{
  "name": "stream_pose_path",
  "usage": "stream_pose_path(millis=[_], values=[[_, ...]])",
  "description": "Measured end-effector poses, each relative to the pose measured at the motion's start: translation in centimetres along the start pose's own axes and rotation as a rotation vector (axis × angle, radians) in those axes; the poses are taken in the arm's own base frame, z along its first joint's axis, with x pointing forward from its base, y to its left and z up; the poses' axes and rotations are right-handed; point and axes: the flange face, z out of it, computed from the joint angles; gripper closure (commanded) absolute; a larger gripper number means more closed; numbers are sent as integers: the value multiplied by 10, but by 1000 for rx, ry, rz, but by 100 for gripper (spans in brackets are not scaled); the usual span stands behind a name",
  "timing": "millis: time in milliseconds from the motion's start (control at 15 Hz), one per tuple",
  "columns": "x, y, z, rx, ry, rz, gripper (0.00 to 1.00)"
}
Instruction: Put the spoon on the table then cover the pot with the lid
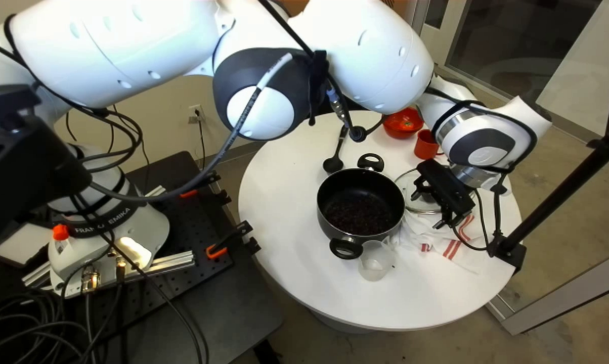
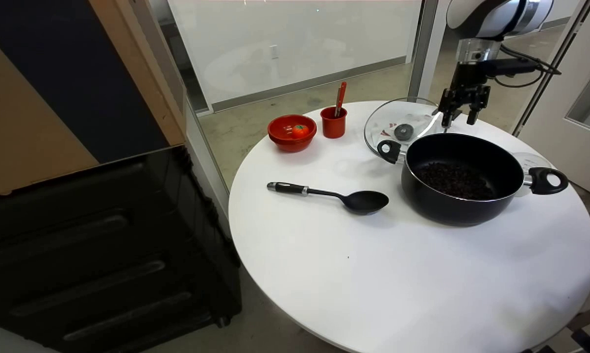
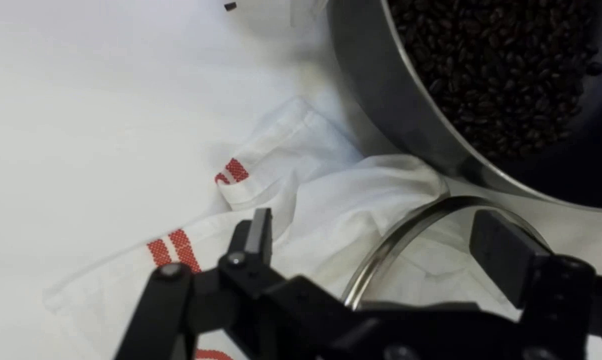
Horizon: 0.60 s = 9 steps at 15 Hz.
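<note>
Exterior view: your end effector stands parted near the right edge of the lid; expect slippery, fragile glass, so grip the central knob.

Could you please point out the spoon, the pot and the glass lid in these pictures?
Spoon [image 2: 365, 201], in an exterior view: on its black scoop.
Pot [image 2: 449, 211], in an exterior view: on its outer wall.
Glass lid [image 2: 404, 131], in an exterior view: on its dark centre knob.
</note>
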Motion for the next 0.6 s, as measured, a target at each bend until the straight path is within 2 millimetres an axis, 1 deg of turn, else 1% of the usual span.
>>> stream_pose_path(millis=[133,333,600], values=[[-2,9,4,-5,27,11,0],[1,17,2,-35,128,21,0],[8,11,-7,-76,275,35,0]])
